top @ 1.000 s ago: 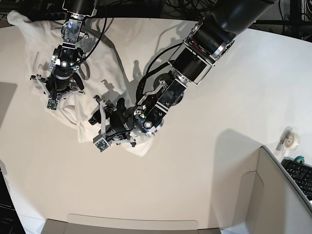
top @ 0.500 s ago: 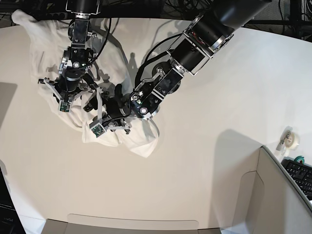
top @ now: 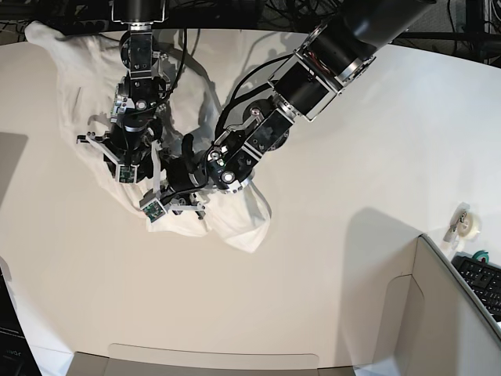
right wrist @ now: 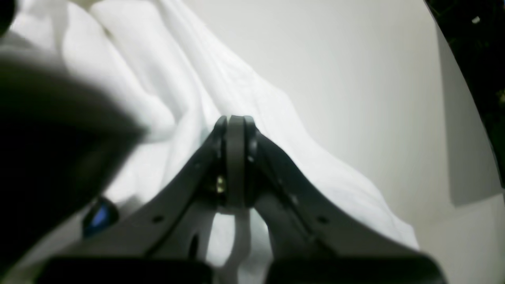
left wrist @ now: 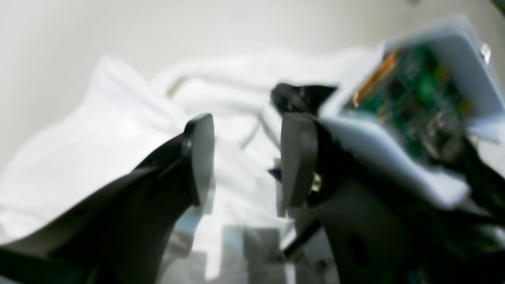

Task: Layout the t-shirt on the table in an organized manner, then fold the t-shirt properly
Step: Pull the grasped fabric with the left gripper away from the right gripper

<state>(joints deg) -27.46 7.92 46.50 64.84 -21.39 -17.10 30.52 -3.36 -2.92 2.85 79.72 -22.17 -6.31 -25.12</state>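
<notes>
Fingers on the left: 1 gripper (left wrist: 247,165), its 2 tips part open, with white cloth under and past the gap. I see no cloth caught in them.
Fingers on the right: 1 gripper (right wrist: 238,122), its 2 tips pressed tight together on the cloth. I judge they have a pinch of it (the bit right between the tips is hidden from me).
T-shirt: under both hands, all bunched up on the table (top: 313,298). The t-shirt (top: 246,223) runs on a slant, from the far top left of the base view down to the lower middle.
Loose end: the lower corner sticks out past the left gripper, on my left side. The bigger part goes back the other way, behind and beyond the right gripper.
Nearer arm: the left one, for that loose corner. The right one sits closer to the big heap.
Gap between hands: very small. The right hand's green board (left wrist: 418,90) is just beside my left tips, so I could bump it.
Next move: I think I need 1 good pinch with the left, then pull the 2 hands apart to stretch out the creases.
Job so far: still laying out, I would say, with 0 neat folds to see.
</notes>
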